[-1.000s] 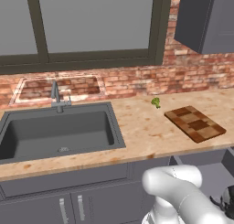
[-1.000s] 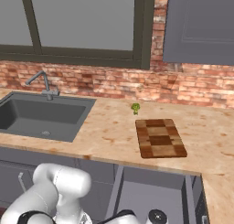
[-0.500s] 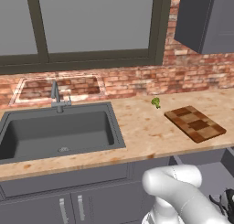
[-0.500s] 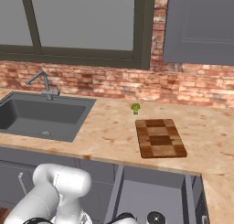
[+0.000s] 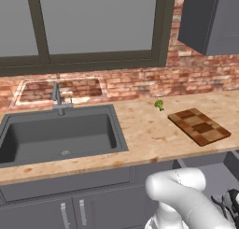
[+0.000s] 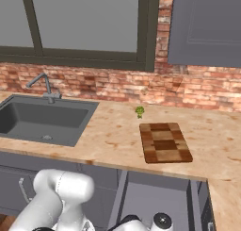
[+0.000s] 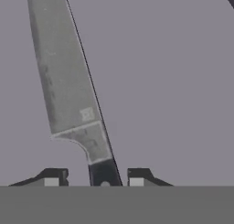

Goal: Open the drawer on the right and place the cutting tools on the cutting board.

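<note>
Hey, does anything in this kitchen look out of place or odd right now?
Only one thing: a small green broccoli floret sits alone on the bare counter just behind the cutting board. The drawer stands open below the board, and a knife lies flat on its floor.

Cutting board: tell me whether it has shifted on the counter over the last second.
No. In the left base view the cutting board lies at the same spot beside the broccoli floret, at the same angle to the counter edge.
</note>
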Available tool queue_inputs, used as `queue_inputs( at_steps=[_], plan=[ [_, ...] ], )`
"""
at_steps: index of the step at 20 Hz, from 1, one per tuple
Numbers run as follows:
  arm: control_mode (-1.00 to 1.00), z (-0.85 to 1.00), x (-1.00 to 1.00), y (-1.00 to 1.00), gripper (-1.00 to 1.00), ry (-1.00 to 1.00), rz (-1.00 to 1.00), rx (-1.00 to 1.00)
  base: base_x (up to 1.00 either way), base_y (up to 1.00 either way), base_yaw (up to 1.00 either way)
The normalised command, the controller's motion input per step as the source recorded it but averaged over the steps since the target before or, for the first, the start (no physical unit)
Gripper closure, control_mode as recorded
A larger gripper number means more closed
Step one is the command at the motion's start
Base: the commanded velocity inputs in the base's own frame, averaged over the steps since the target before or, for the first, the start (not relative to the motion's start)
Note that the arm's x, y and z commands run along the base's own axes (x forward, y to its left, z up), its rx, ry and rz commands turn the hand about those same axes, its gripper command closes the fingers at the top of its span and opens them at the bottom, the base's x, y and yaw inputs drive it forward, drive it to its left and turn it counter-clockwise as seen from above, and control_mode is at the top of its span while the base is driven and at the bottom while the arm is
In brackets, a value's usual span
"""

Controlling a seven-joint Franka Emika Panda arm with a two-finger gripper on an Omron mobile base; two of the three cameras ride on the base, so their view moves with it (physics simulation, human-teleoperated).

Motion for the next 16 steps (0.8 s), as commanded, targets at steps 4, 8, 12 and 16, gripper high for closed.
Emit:
queue_inputs(
  at_steps=[4, 8, 12, 16],
  plan=[
    [-1.0, 0.01, -0.08, 0.0, 1.0, 0.0, 0.0, 0.0, 0.0, 0.0, 0.0],
    [-1.0, 0.43, -0.02, 0.0, 1.0, 0.0, 0.0, 0.0, 0.0, 0.0, 0.0],
    [-1.0, 0.92, 0.0, 0.0, 1.0, 0.0, 0.0, 0.0, 0.0, 0.0, 0.0],
    [-1.0, 1.0, 0.0, 0.0, 1.0, 0.0, 0.0, 0.0, 0.0, 0.0, 0.0]
  ],
)
